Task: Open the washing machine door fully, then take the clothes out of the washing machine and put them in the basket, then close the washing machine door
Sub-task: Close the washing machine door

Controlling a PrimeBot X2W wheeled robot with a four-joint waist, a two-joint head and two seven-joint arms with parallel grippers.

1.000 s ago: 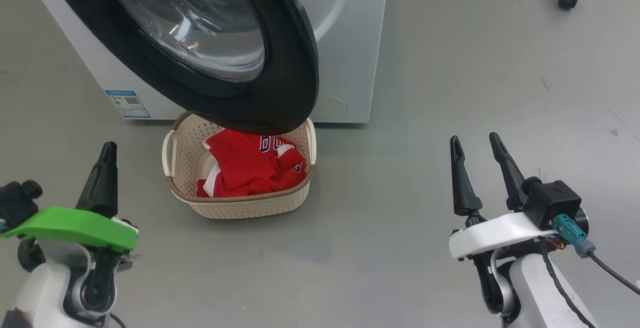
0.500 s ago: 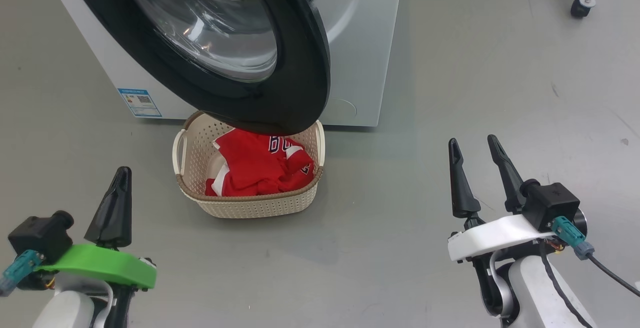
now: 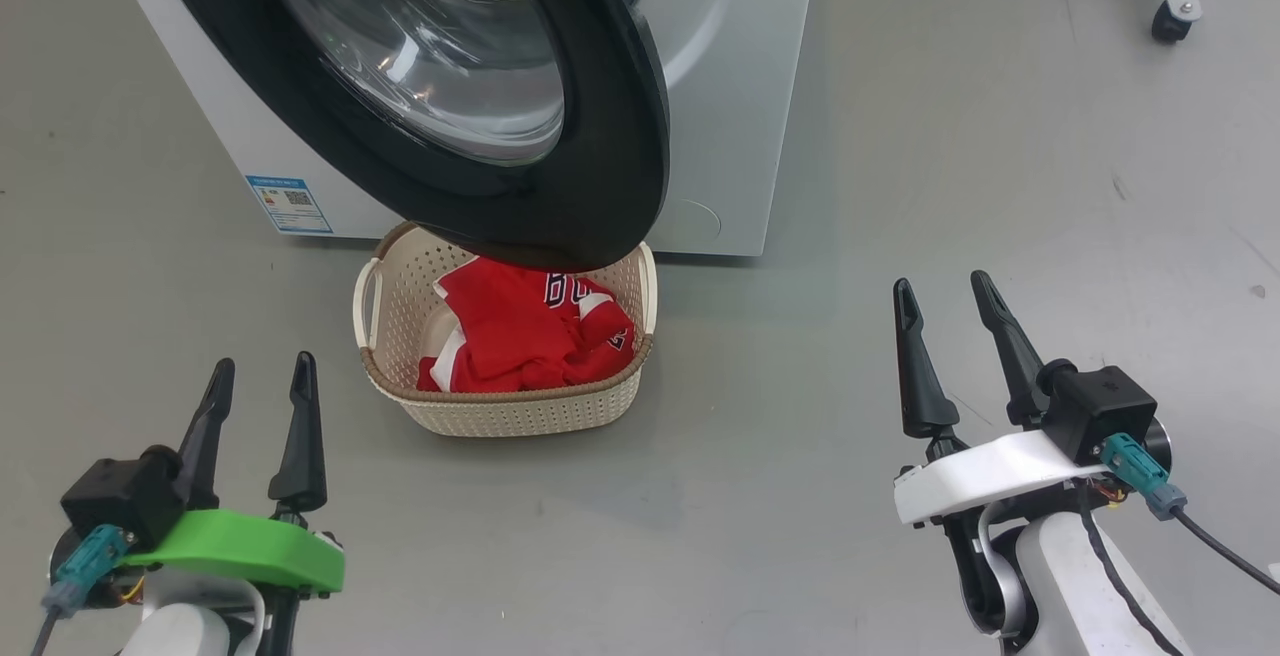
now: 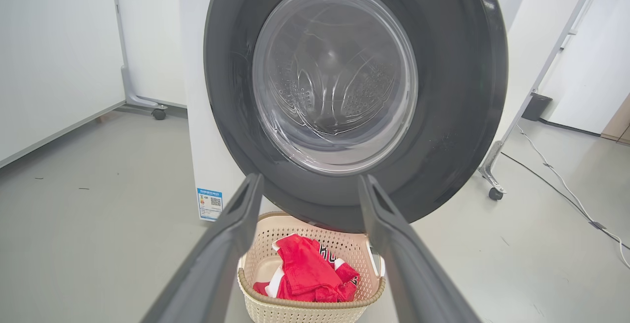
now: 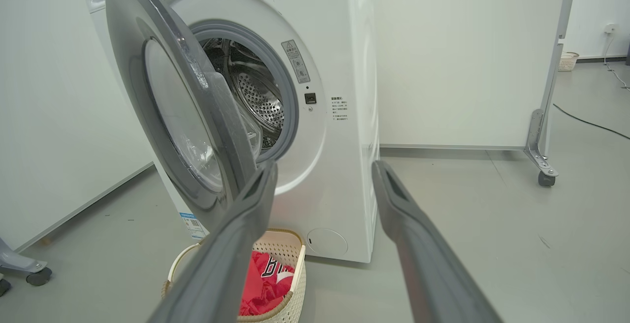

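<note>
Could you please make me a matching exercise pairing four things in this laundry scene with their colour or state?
Column one:
1. washing machine door
2. red jersey
3. basket
4. left gripper

Column two:
A. cream, with a brown woven rim
B. fingers apart, holding nothing
C. swung open, black-rimmed
D. lying crumpled in a container

Right pairs: 1-C, 2-D, 3-A, 4-B.

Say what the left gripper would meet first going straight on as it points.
Probably the washing machine door, around its lower black rim just above the basket; depth is unclear.
</note>
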